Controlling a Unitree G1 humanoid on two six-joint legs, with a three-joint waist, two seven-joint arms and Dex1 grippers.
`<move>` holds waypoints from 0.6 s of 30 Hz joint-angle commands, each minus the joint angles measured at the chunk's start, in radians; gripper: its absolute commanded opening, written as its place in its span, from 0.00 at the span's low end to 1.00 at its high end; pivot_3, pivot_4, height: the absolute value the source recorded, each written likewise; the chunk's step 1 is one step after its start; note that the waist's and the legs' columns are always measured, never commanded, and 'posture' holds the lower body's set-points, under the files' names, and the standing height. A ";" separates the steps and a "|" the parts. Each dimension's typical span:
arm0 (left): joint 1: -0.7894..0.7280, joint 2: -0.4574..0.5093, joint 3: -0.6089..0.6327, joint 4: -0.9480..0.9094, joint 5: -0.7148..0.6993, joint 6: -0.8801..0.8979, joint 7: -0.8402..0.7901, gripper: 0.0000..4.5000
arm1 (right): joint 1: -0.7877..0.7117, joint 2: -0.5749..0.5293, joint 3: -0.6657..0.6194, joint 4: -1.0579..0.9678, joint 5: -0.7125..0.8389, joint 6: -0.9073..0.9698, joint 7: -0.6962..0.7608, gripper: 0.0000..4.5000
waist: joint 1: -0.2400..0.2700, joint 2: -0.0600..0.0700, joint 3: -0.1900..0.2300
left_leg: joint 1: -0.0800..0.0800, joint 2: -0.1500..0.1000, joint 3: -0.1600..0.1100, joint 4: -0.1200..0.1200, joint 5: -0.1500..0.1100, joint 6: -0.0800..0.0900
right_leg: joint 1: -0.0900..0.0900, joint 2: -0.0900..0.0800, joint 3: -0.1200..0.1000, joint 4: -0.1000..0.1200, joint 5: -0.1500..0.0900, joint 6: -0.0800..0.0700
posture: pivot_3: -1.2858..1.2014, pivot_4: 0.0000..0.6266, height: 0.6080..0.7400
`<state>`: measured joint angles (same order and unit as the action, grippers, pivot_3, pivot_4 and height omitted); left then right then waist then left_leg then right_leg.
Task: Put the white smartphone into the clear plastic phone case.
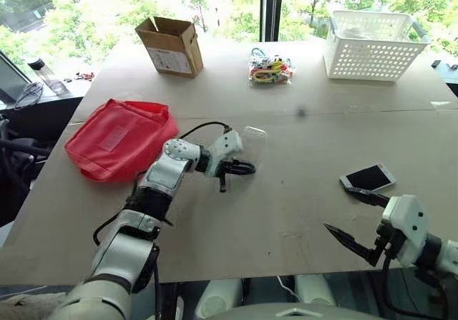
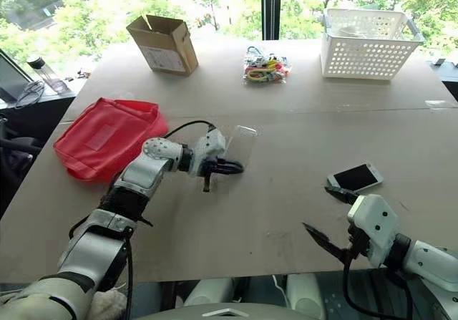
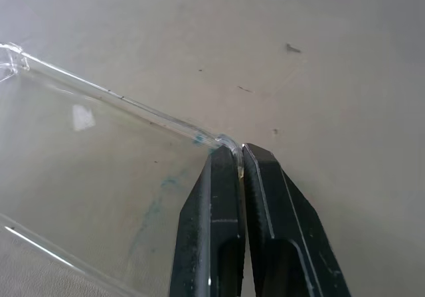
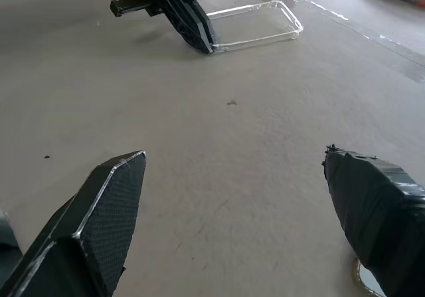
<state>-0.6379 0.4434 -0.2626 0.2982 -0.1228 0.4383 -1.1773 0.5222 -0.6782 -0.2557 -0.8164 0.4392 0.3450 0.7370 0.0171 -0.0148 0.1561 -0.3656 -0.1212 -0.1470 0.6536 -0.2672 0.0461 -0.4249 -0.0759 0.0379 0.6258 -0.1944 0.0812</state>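
**Left gripper pinches the corner of the clear case**

The clear plastic phone case [image 4: 255,23] lies flat on the table [image 1: 286,212], near the middle; it is see-through, with a raised rim and round corners; the left gripper [image 3: 240,157] has its two black fingers pressed tight together on one corner of the case's rim, so it has hold of the case; the left arm reaches in from the robot's left side and the gripper points down and across at the case.

The white smartphone [image 1: 368,177] lies flat on the table too, well apart from the case, over on the robot's right side; its dark screen faces up; the right gripper [image 1: 356,222] hovers just beside the phone with its fingers spread wide and nothing between them; one finger tip is close to the phone's edge.

Farther out, a red bag [image 1: 118,138] sits on the robot's left side of the table; a brown cardboard box [image 1: 170,46] stands at the far edge; a small pile of colourful bits [image 1: 270,68] lies in the middle at the back; a white basket [image 1: 372,46] with holes stands at the far right.
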 commanded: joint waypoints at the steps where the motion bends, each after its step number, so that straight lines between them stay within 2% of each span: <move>1: 0.003 -0.072 0.077 -0.252 -0.096 0.430 0.179 0.01 | -0.008 -0.004 0.000 -0.038 0.004 -0.009 0.002 1.00 | -0.002 0.000 0.000 | 0.000 0.000 0.000 0.000 0.000 0.000 | 0.000 0.000 0.000 0.000 0.000 0.000 | 0.52 0.24 1.00; 5: 0.022 -0.152 0.106 -0.354 -0.111 0.595 0.335 0.01 | -0.022 -0.013 -0.001 -0.032 0.008 -0.004 0.007 1.00 | -0.002 0.000 0.000 | 0.001 0.000 0.000 0.000 0.000 -0.001 | 0.000 0.000 0.000 0.000 0.000 0.000 | 0.52 0.24 1.00; 8: 0.047 -0.177 0.121 -0.410 -0.150 0.648 0.373 0.22 | -0.030 -0.018 -0.003 -0.030 0.011 -0.001 0.010 1.00 | -0.003 0.000 0.000 | 0.001 0.001 0.001 0.000 0.001 -0.003 | 0.000 -0.002 0.001 0.000 0.000 0.000 | 0.52 0.24 1.00; 10: 0.054 -0.173 0.125 -0.434 -0.180 0.643 0.368 0.42 | -0.033 -0.021 -0.002 -0.028 0.011 0.001 0.010 1.00 | -0.001 0.000 0.000 | 0.001 0.001 0.001 0.000 0.001 -0.004 | 0.000 -0.002 0.001 0.000 0.000 0.000 | 0.52 0.24 1.00; 11: 0.054 -0.167 0.125 -0.438 -0.190 0.634 0.367 0.57 | -0.034 -0.022 -0.002 -0.027 0.011 0.001 0.010 1.00 | 0.000 0.000 0.000 | 0.001 0.002 0.000 0.000 0.002 -0.006 | 0.000 -0.002 0.001 0.000 0.000 0.000 | 0.52 0.24 1.00; 12: 0.049 -0.155 0.126 -0.437 -0.205 0.627 0.354 0.65 | -0.035 -0.022 -0.002 -0.027 0.012 0.002 0.009 1.00 | 0.000 -0.001 0.000 | 0.001 0.001 0.000 0.000 0.002 -0.006 | 0.000 -0.002 0.001 0.000 0.000 0.000 | 0.52 0.24 1.00; 14: 0.018 -0.113 0.131 -0.409 -0.242 0.558 0.271 0.88 | -0.036 -0.022 0.000 -0.026 0.011 0.002 0.007 1.00 | 0.000 -0.001 0.000 | 0.001 0.001 0.001 0.000 0.002 -0.006 | 0.000 -0.002 0.001 0.000 0.000 0.000 | 0.52 0.24 1.00; 15: 0.007 -0.094 0.127 -0.397 -0.251 0.524 0.236 0.96 | -0.037 -0.022 0.001 -0.025 0.010 0.002 0.007 1.00 | 0.000 -0.001 0.001 | 0.001 0.001 0.001 0.000 0.002 -0.006 | 0.000 -0.002 0.001 0.000 0.000 0.000 | 0.52 0.24 1.00; 16: -0.012 -0.055 0.106 -0.359 -0.246 0.442 0.157 0.99 | -0.040 -0.021 0.004 -0.024 0.009 0.002 0.005 1.00 | 0.000 -0.001 0.001 | 0.001 0.001 0.001 0.000 0.002 -0.006 | 0.000 -0.002 0.001 0.000 0.000 0.000 | 0.52 0.24 1.00; 18: -0.052 0.017 0.055 -0.247 -0.209 0.243 -0.007 0.99 | -0.048 -0.020 0.008 -0.022 0.009 0.004 0.001 1.00 | -0.002 0.000 0.000 | 0.001 0.002 0.001 -0.001 0.002 -0.007 | 0.000 -0.002 0.001 0.000 0.000 0.000 | 0.52 0.24 1.00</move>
<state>-0.6628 0.4330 -0.1856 0.0003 -0.3456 0.8250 -1.0656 0.4841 -0.6964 -0.2473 -0.8156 0.4400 0.3480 0.7373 0.0151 -0.0153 0.1566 -0.3643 -0.1196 -0.1456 0.6529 -0.2653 0.0395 -0.4251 -0.0781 0.0389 0.6258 -0.1937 0.0798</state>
